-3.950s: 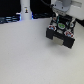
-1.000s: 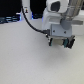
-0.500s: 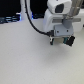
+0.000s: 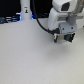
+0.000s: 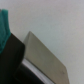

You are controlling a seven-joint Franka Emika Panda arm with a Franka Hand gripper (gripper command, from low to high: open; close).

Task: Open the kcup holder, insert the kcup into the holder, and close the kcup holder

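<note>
Item 1, kcup holder (image 4: pixel 66 37): the black boxy unit. In the exterior view none of it shows clearly; the small dark patch low under the arm, with faint light or green marks on it, is the gripper. In the wrist view a black mass (image 5: pixel 12 62) fills one corner; I judge this to be part of the tool, though it could be the holder seen close. Whether the tray is slid out I cannot tell.

Item 2, arm (image 4: pixel 64 15): white, directly above the gripper. I read this placement as an approach to the drawer front, the opening step.

Item 3, gripper (image 4: pixel 65 31): the dark patch low under the arm; no separate holder shows beneath it. Whether the fingers are spread or closed I cannot tell from either view.

Item 4, kcup: not identifiable. A teal-green shape (image 5: pixel 4 25) sits beside the black mass at the wrist view's edge; it is a gripper finger's pad, and I cannot say where the pod lies.

Item 5, grey slab (image 5: pixel 45 57): a flat, pale grey panel beside the black mass, tilted in the wrist view; identity unclear.

Item 6, white bottle-like object (image 4: pixel 25 9): upright with a dark mark, well apart from the gripper toward the exterior view's left, at the table's far edge. Not the pod.

Item 7, table (image 4: pixel 30 57): pale surface bearing the holder.

Progress, my judgement: opening not confirmed; insertion and closing outstanding.
</note>
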